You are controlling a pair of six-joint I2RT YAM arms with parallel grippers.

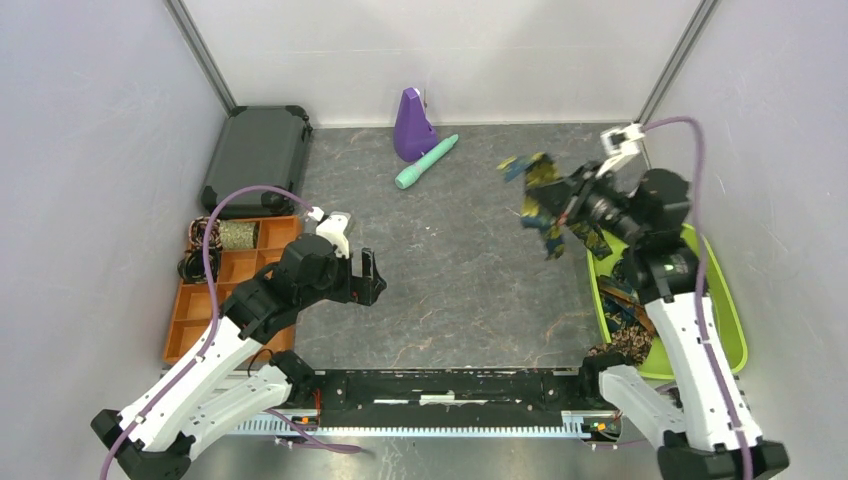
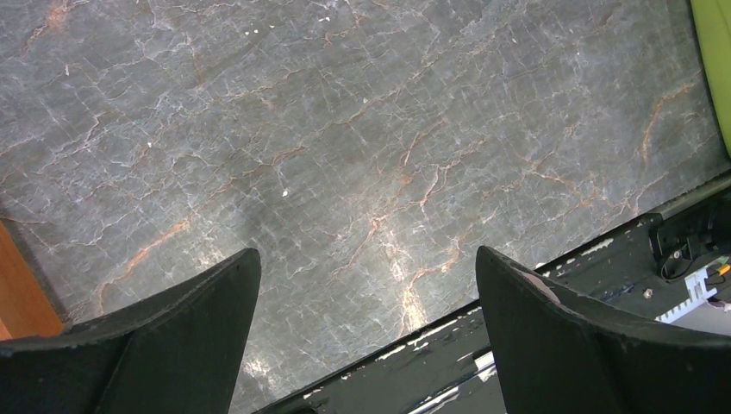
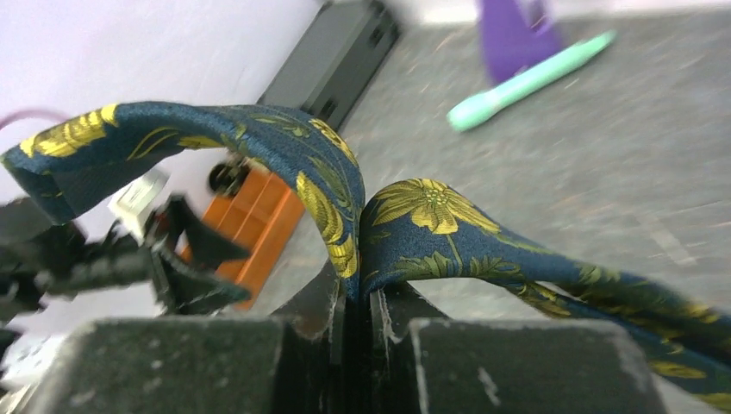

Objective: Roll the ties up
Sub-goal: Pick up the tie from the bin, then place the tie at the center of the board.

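A navy tie with yellow flowers (image 1: 542, 198) hangs in the air at the right rear of the table, folded and pinched in my right gripper (image 1: 572, 205). In the right wrist view the tie (image 3: 414, 228) bends out to both sides of the shut right gripper (image 3: 358, 289). More ties (image 1: 622, 305) lie heaped in the green tray (image 1: 735, 325) under the right arm. Rolled ties (image 1: 238, 235) sit in the orange organiser (image 1: 195, 315) on the left. My left gripper (image 1: 370, 277) stands open over bare table at the left; between the left gripper's (image 2: 366, 276) fingers there is nothing.
A teal pen-like cylinder (image 1: 426, 162) and a purple cone-like block (image 1: 411, 125) lie at the back centre. A dark case (image 1: 258, 155) stands at the back left. A black rail (image 1: 450, 385) runs along the near edge between the arm bases.
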